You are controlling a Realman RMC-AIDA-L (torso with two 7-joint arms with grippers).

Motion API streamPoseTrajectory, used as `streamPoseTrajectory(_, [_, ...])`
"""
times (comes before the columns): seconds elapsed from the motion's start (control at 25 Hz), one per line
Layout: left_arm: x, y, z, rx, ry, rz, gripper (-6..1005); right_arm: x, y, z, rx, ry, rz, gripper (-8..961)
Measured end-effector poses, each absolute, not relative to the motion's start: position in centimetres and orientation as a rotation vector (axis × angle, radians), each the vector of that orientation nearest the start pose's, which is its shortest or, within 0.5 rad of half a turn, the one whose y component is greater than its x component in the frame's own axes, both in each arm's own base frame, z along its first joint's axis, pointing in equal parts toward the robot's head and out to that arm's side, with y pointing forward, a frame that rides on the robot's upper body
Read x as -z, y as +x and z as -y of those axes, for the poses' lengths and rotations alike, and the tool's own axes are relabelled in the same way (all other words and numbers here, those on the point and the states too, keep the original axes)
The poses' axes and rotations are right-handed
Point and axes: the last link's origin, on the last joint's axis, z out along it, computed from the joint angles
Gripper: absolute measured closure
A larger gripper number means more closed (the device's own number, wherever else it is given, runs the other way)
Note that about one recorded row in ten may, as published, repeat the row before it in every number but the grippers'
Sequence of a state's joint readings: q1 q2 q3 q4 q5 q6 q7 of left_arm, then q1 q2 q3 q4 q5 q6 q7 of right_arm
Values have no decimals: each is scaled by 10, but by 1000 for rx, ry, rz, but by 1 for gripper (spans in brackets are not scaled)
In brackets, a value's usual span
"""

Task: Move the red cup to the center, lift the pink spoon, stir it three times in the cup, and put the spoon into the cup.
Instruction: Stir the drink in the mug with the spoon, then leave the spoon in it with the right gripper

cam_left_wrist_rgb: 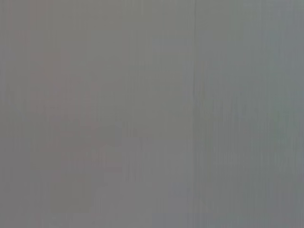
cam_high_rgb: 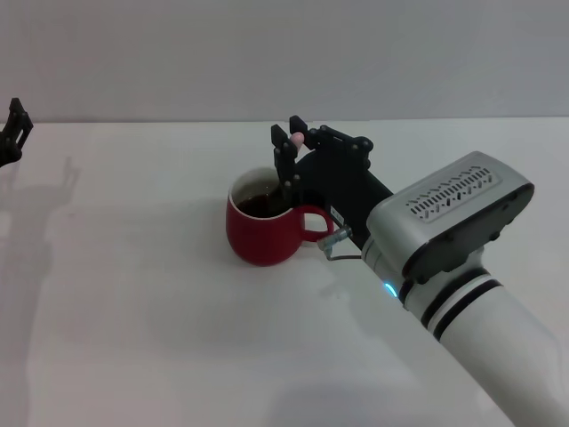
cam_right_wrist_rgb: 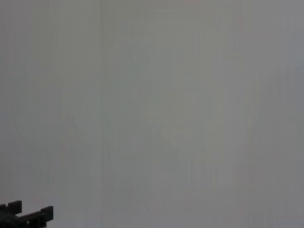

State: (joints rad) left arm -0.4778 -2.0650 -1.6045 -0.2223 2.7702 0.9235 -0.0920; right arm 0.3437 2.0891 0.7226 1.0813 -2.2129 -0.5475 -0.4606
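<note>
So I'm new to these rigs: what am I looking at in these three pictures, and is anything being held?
It is a two-armed robot. The big picture comes from its head camera, looking down at a white table. The right gripper hangs over the red cup, which holds dark liquid, and pinches the pink spoon; only its pink tip shows, and the lower part reaches toward the liquid. The left gripper sits idle at the far left edge. The other two pictures come from the wrist cameras; they show almost only blank grey, with a dark gripper part in one corner of the right one.
</note>
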Motion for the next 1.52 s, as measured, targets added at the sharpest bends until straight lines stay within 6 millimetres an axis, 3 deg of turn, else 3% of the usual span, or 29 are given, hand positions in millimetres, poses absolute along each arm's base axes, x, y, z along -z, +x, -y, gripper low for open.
streamPoseTrajectory(1.12, [-35,-350,-371,571,-1375,631,165,137,129,-318,-777,-2146,-427,786])
streamPoseTrajectory(1.52, [-34,-349,-372,571,-1378,631,165,136,127,-337,-768,-2153,-423,786])
